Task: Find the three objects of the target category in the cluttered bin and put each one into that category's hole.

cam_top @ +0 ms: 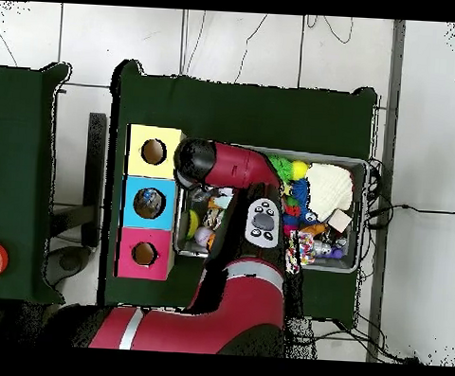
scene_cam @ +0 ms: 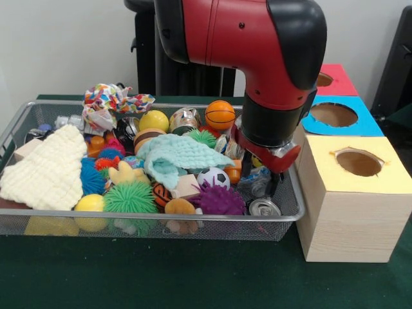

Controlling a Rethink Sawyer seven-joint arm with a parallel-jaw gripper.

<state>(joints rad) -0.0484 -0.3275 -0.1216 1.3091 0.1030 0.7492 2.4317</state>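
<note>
Crushed can (scene_cam: 264, 206) below gripper (scene_cam: 273, 187) (bin).

The arm (scene_cam: 257, 38) has glossy red shells, black rounded joint caps, small dark screws, and a grey button panel (cam_top: 262, 220).

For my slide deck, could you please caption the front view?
Sawyer arm lowers its gripper into the mesh bin of toys beside three colour-topped boxes.

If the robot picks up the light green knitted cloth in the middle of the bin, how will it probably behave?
The light green cloth would probably be floppy: it already drapes over the toys under it. It looks light for its size, being loose knit. Lifting it may drag neighbours, since the soccer ball sits at its edge.
</note>
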